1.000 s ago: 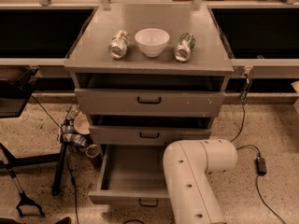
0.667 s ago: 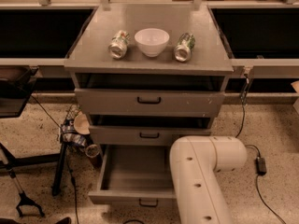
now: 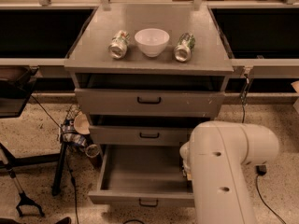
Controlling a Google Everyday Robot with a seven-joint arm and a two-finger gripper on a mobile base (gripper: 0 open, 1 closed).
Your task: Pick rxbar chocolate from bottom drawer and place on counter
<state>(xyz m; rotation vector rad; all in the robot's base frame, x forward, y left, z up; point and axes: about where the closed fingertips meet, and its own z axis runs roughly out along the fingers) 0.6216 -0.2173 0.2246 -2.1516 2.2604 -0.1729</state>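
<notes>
While lifting up at the right side of the bottom drawer point(image 3: 140, 169), hides the gripper behind the fat white arm point(image 3: 224, 171). Gripper closed, but cannot tell if holding anything. Cannot see the bar either: only bare grey floor at the left and middle of the drawer, so maybe tucked under the arm at the right. Looks like the pick step, going by the drawer pulled out and the arm low beside it. No bar up on the counter point(image 3: 149, 17) yet, so most of the job not done.

Next, needs to keep lifting straight up, clear of the drawer's front and of the middle drawer point(image 3: 140, 135) above. Careful there: not much room under that one. After that, up to the counter to set the bar down flat.

Must pick a bare spot, with three things up there: a white bowl point(image 3: 152, 41) in the middle, a left can point(image 3: 118, 44) lying just beside it and a right can point(image 3: 184, 47) just beside it on the other side. Lots of grey room in front of them and behind.

No words to read anywhere. Silver and green on the cans, but no name to make out. No label on the drawers, just small dark handles point(image 3: 149, 100).
</notes>
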